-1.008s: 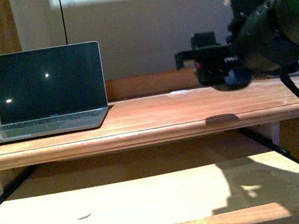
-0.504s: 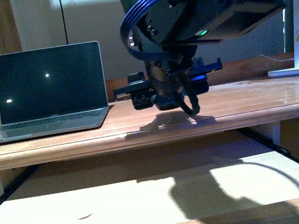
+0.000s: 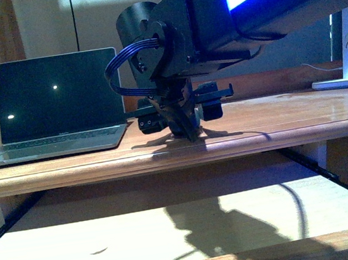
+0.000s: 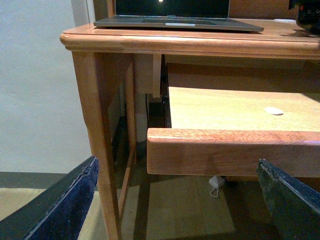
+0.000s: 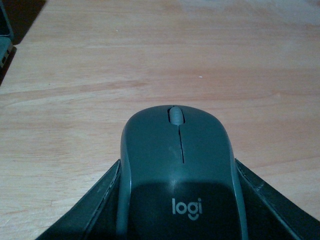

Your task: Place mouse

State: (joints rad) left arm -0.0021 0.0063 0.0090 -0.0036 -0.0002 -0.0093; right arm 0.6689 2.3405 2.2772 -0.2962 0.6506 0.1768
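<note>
The front view sat about level with the desktop (image 3: 299, 114) and faced the back wall, with the right arm (image 3: 211, 17) close before the lens. The left wrist view looked from low beside the desk's corner, sharing the laptop (image 3: 56, 103) and pull-out shelf (image 3: 110, 233) with it. The right wrist view looked down on the mouse (image 5: 180, 170) at very close range.

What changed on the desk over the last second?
The right gripper, shut on the mouse, swung from the upper right leftward and down to the desk, closer to the laptop. Nothing was let go. The laptop and the pull-out shelf stayed put.
</note>
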